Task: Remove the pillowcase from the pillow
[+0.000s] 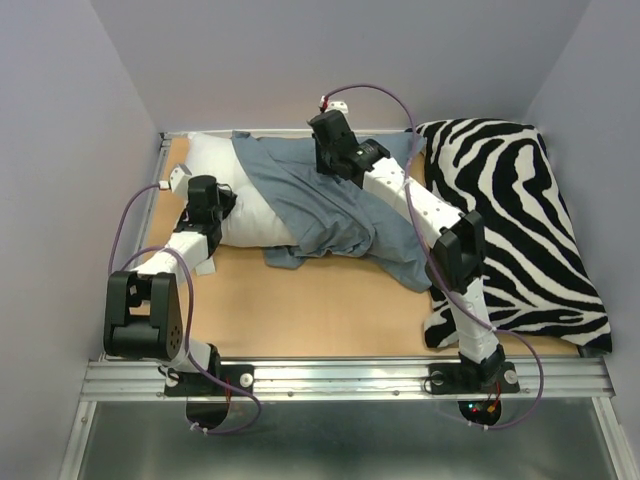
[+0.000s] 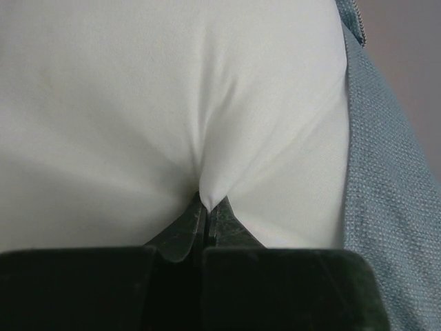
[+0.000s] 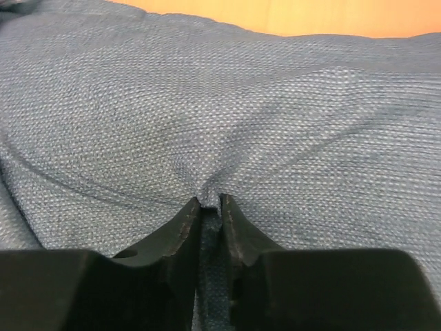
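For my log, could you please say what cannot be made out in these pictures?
Top external: right end of the pillow, covered by the pillowcase.
Left wrist: the pillow's outline, cut off by the frame around the left gripper.
Right wrist: whether the right gripper pinches pillow beneath the pillowcase fabric.

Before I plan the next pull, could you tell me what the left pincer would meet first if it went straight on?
The white pillow: the left pincer is shut on a pinch of it, so it would likely press deeper into that. The blue pillowcase lies off to one side.
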Available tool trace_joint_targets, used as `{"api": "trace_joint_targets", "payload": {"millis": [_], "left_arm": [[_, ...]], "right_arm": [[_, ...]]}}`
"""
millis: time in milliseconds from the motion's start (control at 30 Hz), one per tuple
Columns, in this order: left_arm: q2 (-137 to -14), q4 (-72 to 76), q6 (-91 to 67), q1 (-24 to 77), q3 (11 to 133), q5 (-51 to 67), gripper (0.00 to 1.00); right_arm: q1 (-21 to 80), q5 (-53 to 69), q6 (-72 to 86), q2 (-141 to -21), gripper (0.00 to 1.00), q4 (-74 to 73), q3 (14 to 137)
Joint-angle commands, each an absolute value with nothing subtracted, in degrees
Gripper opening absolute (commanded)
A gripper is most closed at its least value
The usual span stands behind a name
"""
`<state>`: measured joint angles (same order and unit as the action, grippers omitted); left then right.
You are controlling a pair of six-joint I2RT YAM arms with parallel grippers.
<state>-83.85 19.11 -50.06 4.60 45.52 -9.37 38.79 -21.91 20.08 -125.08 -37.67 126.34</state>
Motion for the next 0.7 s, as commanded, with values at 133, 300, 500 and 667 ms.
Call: {"api": "trace_joint_targets", "payload": {"millis": [133, 300, 500, 667], "left_arm": [[-82.53, 3.08, -46.06, 4.84, 45.09, -10.9, 0.0], [-79.72, 2.46, -45.79, 1.24, 44.82, -9.32, 0.0], [-73.66, 0.09, -43.6, -6.14, 47.02, -7.91, 0.0], [-68.39, -3.51, -41.22, -11.51, 50.62, -9.92, 0.0]], "right_arm": [[34.81, -33.14, 17.49, -118.84, 0.04, -40.08, 129.99], [28.67, -31.29, 19.24, -115.58, 0.0, -40.17, 128.5], [18.75, -25.59, 22.23, -112.59, 0.01, -41.04, 128.85], [13.81, -21.89, 23.64, -112.76, 0.0, -42.71, 131.13]]}}
